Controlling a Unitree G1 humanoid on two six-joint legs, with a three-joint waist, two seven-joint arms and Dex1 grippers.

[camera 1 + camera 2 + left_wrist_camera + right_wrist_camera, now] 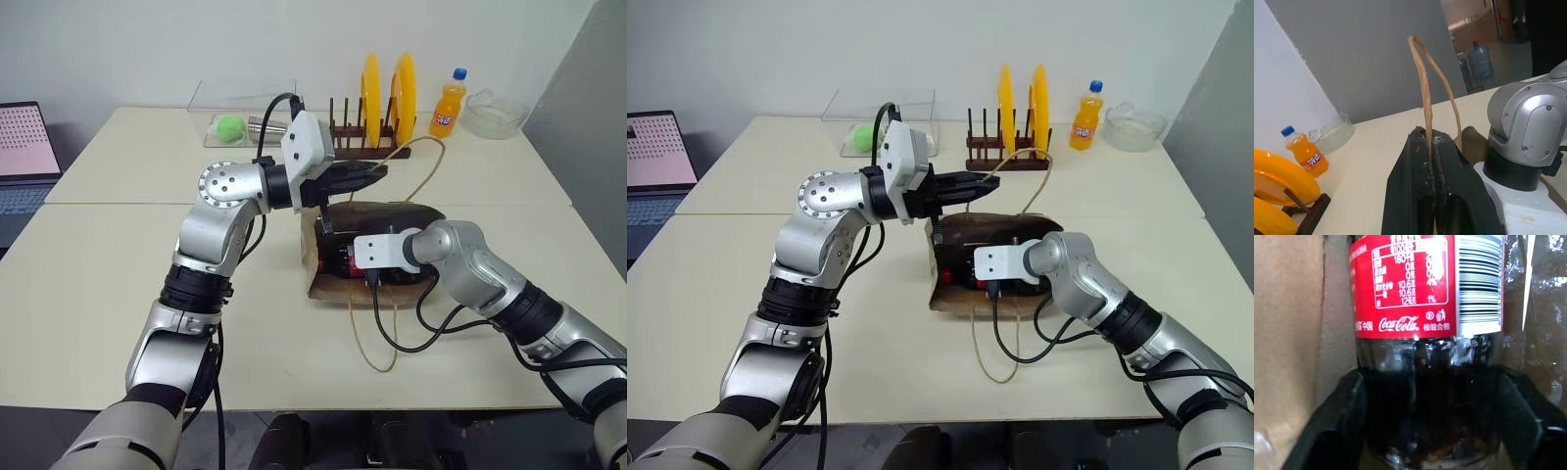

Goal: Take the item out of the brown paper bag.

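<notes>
The brown paper bag lies creased on the table in front of me, its mouth toward me. My left gripper is shut on one thin tan handle and holds it up above the bag. The item, a dark cola bottle with a red label, is inside the bag and shows red at the mouth. My right gripper reaches into the bag. Its black fingers press against both sides of the bottle's lower body.
At the back of the table stand a rack with yellow plates, an orange soda bottle, a glass bowl and a clear box with a green ball. A laptop is at far left. The bag's second handle loop trails toward the front edge.
</notes>
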